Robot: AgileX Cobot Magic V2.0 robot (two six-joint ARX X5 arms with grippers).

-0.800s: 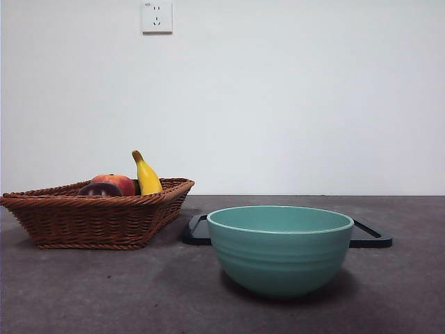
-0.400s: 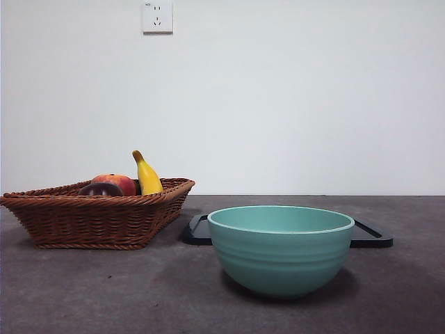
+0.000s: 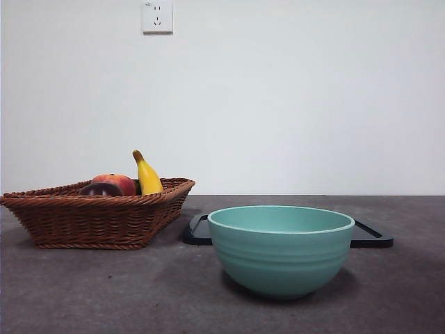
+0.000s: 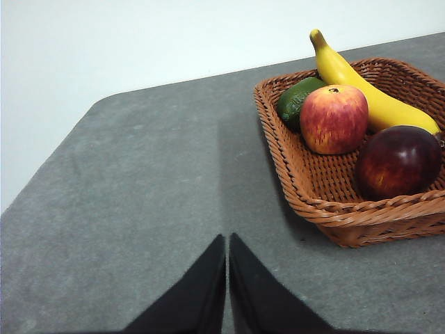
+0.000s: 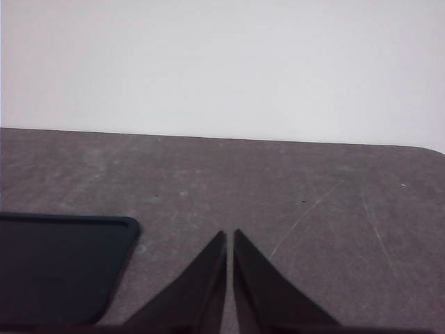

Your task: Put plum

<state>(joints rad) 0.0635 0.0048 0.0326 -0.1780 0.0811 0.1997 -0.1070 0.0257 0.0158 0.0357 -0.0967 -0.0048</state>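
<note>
The plum (image 4: 398, 161) is dark maroon and glossy and lies in the brown wicker basket (image 4: 327, 209), near its front corner. From the front only the plum's (image 3: 99, 189) top shows over the basket (image 3: 97, 219) rim. My left gripper (image 4: 227, 245) is shut, with nothing in it, over bare table well short of the basket. My right gripper (image 5: 229, 240) is also shut and empty, over the table beside a black tray (image 5: 55, 268). Neither arm appears in the front view.
A red-orange peach-like fruit (image 4: 334, 119), a yellow banana (image 4: 368, 94) and a green fruit (image 4: 299, 103) share the basket. A teal bowl (image 3: 281, 249) stands at the table's front centre, with the black tray (image 3: 368, 235) behind it.
</note>
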